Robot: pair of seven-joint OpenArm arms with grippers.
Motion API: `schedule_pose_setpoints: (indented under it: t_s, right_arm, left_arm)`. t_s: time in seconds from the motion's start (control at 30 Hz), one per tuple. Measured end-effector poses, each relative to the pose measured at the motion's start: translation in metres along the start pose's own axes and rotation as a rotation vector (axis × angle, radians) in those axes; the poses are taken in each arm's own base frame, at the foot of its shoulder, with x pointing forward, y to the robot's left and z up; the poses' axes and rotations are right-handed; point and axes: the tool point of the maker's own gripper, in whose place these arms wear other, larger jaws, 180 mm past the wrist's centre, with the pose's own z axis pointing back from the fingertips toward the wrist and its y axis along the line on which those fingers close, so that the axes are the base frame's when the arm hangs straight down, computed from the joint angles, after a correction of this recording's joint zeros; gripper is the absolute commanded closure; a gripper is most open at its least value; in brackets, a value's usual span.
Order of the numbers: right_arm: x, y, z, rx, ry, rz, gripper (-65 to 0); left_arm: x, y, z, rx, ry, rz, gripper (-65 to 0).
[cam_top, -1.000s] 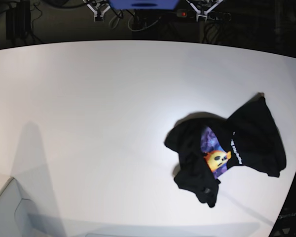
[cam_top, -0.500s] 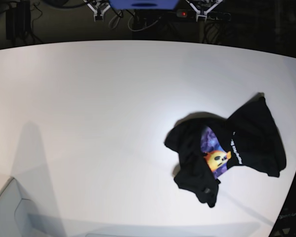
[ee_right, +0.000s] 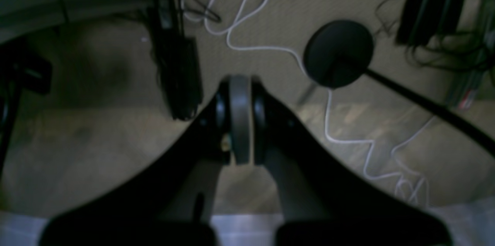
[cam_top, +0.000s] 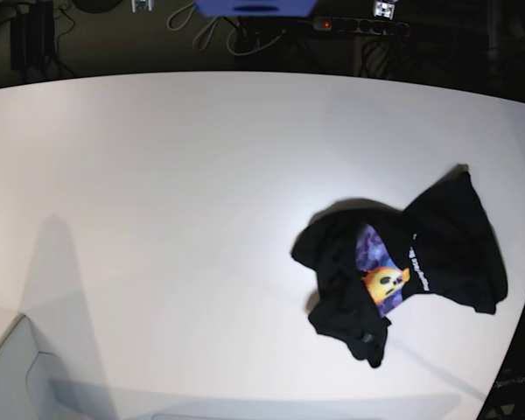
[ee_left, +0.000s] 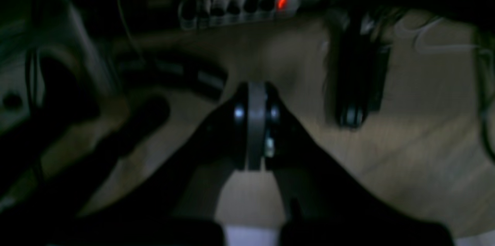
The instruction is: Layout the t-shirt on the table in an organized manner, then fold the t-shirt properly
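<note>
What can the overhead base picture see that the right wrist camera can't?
Only the base view shows the crumpled black t-shirt, lying on the white table toward its right side with the colourful print partly exposed. Only the right wrist view shows the right gripper up close, jaws shut on nothing, above a floor with a white cable and a round black base. Both share a bit of the white table.

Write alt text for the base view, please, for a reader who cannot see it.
A black t-shirt lies crumpled near the right edge of a large white table, with part of its purple and orange print showing. No arm reaches over the table; cables and equipment sit in the dark beyond its far edge.
</note>
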Motion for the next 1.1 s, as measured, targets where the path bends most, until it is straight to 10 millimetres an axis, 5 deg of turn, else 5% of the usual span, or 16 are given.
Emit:
schedule_pose_setpoints:
  t_s: [0.13, 0.37, 0.6, 0.77, 1.0, 1.1]
  right_arm:
    - [0.031, -0.019, 0.031, -0.021, -0.12, 0.047, 0.0]
    - [0.113, -0.015, 0.098, -0.01, -0.391, 0.057, 0.0]
    - [0.191, -0.035, 0.155, -0.073, -0.621, 0.056, 0.0]
    - [0.236, -0.034, 0.168, -0.079, -0.675, 0.043, 0.0]
    - [0.31, 0.008, 0.176, 0.018, -0.812, -0.014, 0.0]
    - [0.34, 0.049, 0.181, 0.125, -0.835, -0.003, 0.0]
  left_arm:
    - [0.034, 0.004, 0.038, -0.017, -0.132, 0.039, -0.1]
    - [0.115, 0.022, 0.113, -0.103, -0.381, 0.164, -0.1]
    - [0.153, 0.016, 0.16, -0.208, -0.467, 0.178, -0.1]
    - [0.19, 0.059, 0.185, -0.077, -0.598, 0.215, -0.1]
    - [0.209, 0.111, 0.211, 0.101, -0.715, 0.286, -0.1]
    - [0.21, 0.12, 0.214, 0.128, -0.723, 0.281, -0.1]
